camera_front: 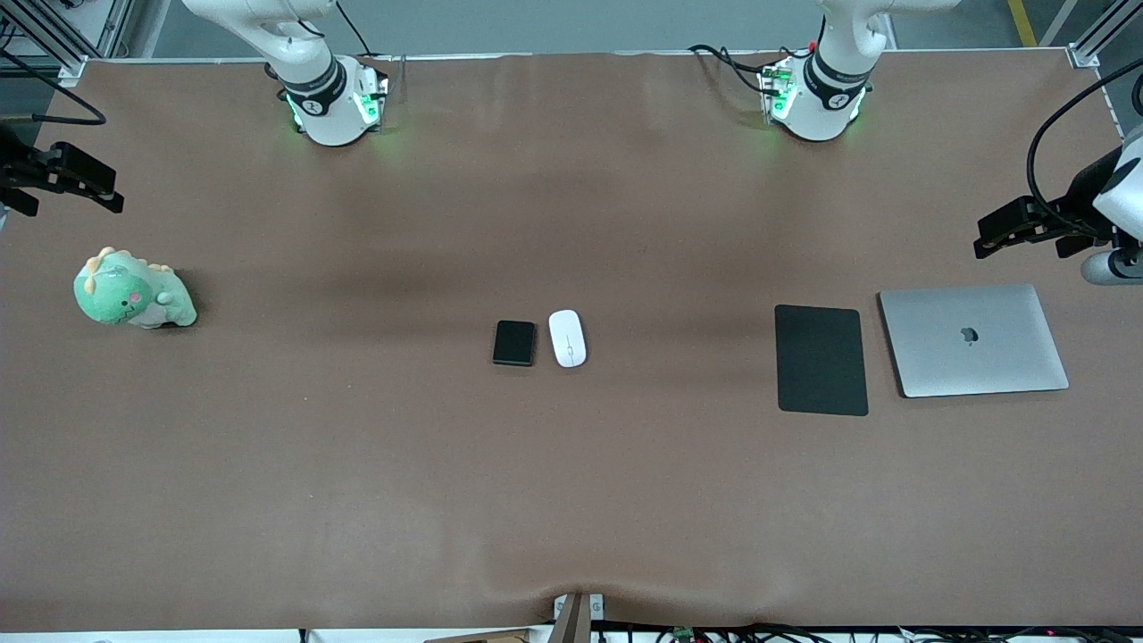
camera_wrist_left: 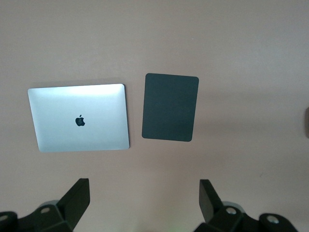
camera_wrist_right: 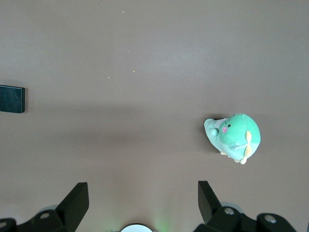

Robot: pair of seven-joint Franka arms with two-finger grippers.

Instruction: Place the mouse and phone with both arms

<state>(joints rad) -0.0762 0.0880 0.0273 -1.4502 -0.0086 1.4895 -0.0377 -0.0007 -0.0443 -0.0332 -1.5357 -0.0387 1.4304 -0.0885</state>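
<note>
Phone (camera_front: 514, 343) and mouse (camera_front: 568, 338) lie side by side at table centre, untouched, mouse toward the left arm's end; left gripper (camera_wrist_left: 145, 198) hangs released over MacBook (camera_wrist_left: 79, 118) and mouse pad (camera_wrist_left: 170, 107); right gripper (camera_wrist_right: 143, 199) released over plush dinosaur (camera_wrist_right: 234, 137).

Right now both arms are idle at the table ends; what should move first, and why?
Probably bring the left end effector, open over bare table near the laptop, toward the mouse. It lies untouched beside the phone mid-table, on the side toward the left arm. The right end effector is open too.
</note>
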